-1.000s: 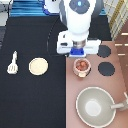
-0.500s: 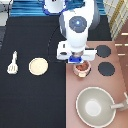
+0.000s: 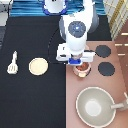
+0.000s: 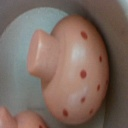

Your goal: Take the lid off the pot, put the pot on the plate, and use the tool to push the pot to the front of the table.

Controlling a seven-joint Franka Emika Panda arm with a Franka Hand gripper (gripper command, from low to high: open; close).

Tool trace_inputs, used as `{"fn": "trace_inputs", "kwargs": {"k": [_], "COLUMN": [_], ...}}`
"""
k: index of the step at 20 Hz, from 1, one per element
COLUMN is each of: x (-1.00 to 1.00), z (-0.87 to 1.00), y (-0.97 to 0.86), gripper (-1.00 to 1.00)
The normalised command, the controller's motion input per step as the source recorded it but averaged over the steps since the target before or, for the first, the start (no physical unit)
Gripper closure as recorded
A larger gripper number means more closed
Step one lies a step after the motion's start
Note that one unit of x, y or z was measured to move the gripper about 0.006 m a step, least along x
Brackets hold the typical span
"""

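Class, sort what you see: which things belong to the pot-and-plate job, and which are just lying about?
Belong to the job:
- pot, on the stove counter, directly under the gripper
- plate and tool, both on the table
- lid: I cannot pick it out

Just lying about:
- large grey pan
- two burners

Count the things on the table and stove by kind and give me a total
Tool: 1
Plate: 1
Pot, under the pincer: 1
Burners: 2
Grey pan: 1
Total: 6
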Motion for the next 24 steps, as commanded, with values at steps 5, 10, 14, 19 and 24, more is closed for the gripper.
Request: {"fn": "trace_inputs", "kwargs": {"k": [5,10,14,19,24], "x": [0.37,0.27,0.28,0.24,0.19], "z": [0.06,0.0,0.01,0.15,0.54], "y": [-0.15,-0.07,0.0,0.0,0.0], "gripper": [1.0,1.0,1.0,1.0,1.0]}}
